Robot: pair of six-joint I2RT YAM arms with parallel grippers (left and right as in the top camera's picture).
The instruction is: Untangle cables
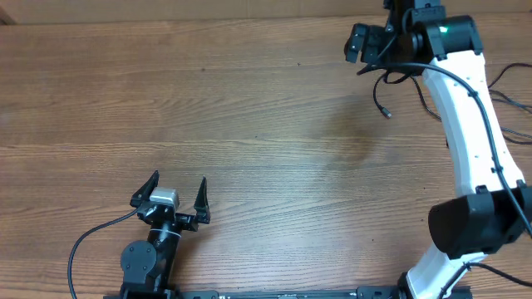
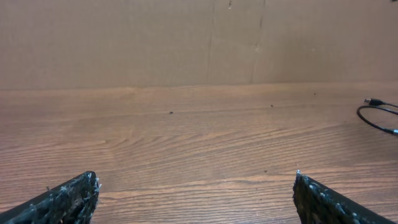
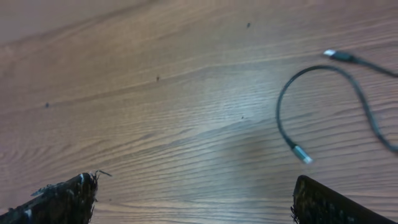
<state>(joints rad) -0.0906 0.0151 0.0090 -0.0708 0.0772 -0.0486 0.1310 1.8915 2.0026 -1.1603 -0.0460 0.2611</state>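
A thin black cable (image 1: 384, 91) with a silvery plug hangs or lies just below my right gripper (image 1: 384, 41) at the table's far right. More cable (image 1: 509, 98) runs past the white right arm toward the right edge. In the right wrist view the cable (image 3: 283, 112) curls on the wood, with one plug tip near the right finger and another plug further off. My right gripper (image 3: 194, 177) is open, empty and above the table. My left gripper (image 1: 179, 179) is open and empty at the near left; its view (image 2: 196, 176) shows a cable loop (image 2: 376, 118) far right.
The wooden table top (image 1: 249, 108) fills the overhead view. The right arm's white links (image 1: 470, 124) reach from the near right corner to the far right. The left arm's own black wire (image 1: 87, 241) loops near the front left edge. A brown wall (image 2: 186, 37) stands beyond the table.
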